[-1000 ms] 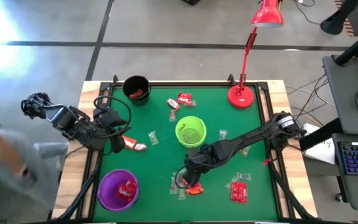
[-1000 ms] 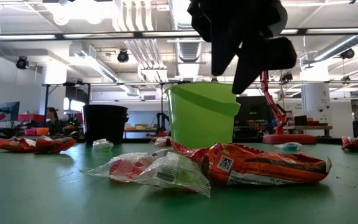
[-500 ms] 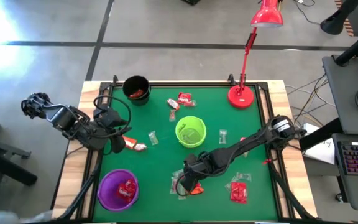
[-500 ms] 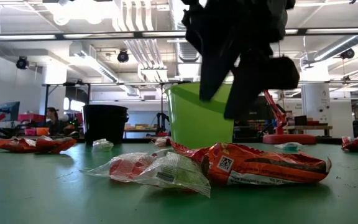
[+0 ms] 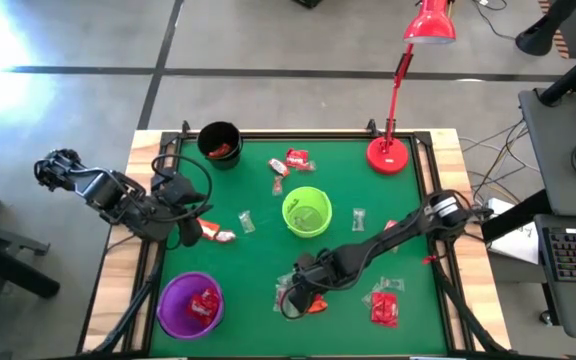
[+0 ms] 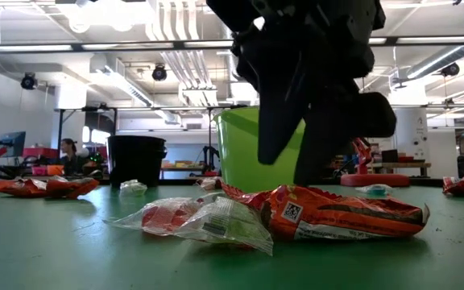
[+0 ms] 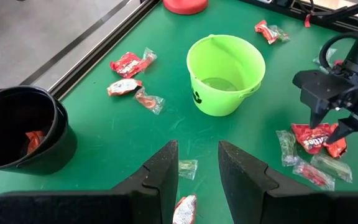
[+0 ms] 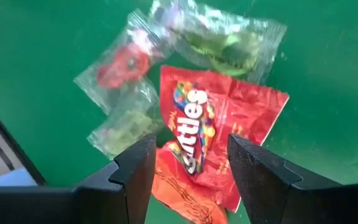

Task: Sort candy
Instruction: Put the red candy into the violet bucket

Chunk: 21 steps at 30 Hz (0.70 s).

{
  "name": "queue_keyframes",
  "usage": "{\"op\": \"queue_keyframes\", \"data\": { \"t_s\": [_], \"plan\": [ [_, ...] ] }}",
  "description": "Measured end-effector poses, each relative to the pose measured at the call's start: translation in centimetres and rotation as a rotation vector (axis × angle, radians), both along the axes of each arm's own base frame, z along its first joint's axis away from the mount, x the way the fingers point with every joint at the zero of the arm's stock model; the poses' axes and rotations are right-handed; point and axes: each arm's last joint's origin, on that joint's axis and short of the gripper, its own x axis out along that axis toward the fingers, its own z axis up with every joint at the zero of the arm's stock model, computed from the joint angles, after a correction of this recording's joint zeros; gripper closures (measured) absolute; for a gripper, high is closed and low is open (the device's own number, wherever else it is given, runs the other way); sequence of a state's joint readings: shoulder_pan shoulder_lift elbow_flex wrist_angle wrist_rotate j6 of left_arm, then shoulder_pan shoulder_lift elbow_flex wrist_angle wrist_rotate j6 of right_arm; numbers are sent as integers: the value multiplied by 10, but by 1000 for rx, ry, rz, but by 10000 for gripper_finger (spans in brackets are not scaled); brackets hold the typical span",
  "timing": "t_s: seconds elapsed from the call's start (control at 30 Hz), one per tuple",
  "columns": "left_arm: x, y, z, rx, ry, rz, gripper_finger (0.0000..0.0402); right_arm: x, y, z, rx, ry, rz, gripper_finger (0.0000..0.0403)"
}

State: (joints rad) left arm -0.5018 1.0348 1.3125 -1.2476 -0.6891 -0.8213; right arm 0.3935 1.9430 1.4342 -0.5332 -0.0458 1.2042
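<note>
- High view shows your right gripper (image 5: 299,297) low over the candy pile (image 5: 303,298) near the table's (image 5: 258,250) front edge, between the purple cup (image 5: 190,304) and more red candy (image 5: 384,305).
- Right wrist view: its fingers (image 8: 132,171) stand wide, straddling a red packet (image 8: 211,146), with clear packets (image 8: 129,87) just beside it; nothing gripped.
- Your left gripper (image 5: 193,232) waits at the left edge, fingers partly apart and empty, near a red candy (image 5: 218,235).
- Green cup (image 5: 306,211) sits mid-table, black cup (image 5: 219,143) at the back left.

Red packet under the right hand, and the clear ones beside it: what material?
Red packet: looks like glossy printed plastic film; it is crinkled, with printed lettering. Clear packets: thin transparent plastic film; contents show through and the seams wrinkle.
</note>
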Motion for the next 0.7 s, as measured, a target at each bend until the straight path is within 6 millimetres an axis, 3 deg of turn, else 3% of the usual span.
{"op": "queue_keyframes", "data": {
  "t_s": [0.17, 0.47, 0.57, 0.7],
  "plan": [
    [1, 0, 0, 1, 3, 0, 306, 0, 3, -10, -5, 24, 10, 211],
    [2, -1, -1, 0, 2, -1, 306, 5, 5, -49, -64, 96, 63, 216],
    [2, -1, 0, -4, -3, 1, 306, 5, 5, -56, -78, 113, 51, 243],
    [2, -2, 0, -28, 0, -14, 306, 5, 4, -57, -84, 113, 48, 313]
  ]
}}
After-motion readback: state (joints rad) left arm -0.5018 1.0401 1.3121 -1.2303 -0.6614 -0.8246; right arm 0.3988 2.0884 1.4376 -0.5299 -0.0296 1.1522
